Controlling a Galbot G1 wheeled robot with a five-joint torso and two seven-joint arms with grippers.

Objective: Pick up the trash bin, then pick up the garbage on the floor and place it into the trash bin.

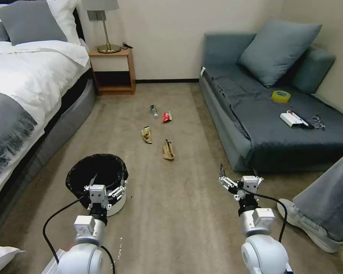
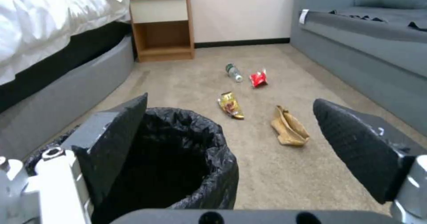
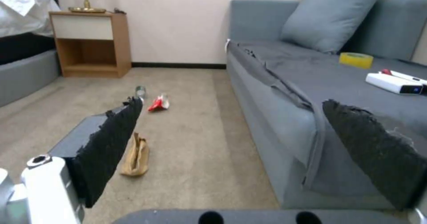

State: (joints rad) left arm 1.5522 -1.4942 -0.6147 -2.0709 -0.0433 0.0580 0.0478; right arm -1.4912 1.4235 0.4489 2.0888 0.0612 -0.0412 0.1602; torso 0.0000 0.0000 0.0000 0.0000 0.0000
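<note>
The trash bin (image 1: 79, 176), white with a black bag over its rim, stands on the carpet at the near left. My left gripper (image 1: 107, 182) is open at its near right rim; in the left wrist view (image 2: 229, 103) one finger is over the bin's (image 2: 191, 157) inside and the other is outside it. The garbage lies farther ahead: a small bottle (image 1: 153, 110), a red wrapper (image 1: 166, 117), a yellow wrapper (image 1: 146, 134) and a brown packet (image 1: 168, 150). My right gripper (image 1: 238, 174) hangs open and empty by the sofa's near corner, with the brown packet (image 3: 135, 155) ahead of it.
A bed (image 1: 23, 87) runs along the left and a nightstand (image 1: 112, 70) stands at the back. The grey sofa (image 1: 255, 125) on the right carries a yellow tape roll (image 1: 281, 96) and a white box (image 1: 291, 119). A person's leg and shoe (image 1: 312, 224) are at the near right.
</note>
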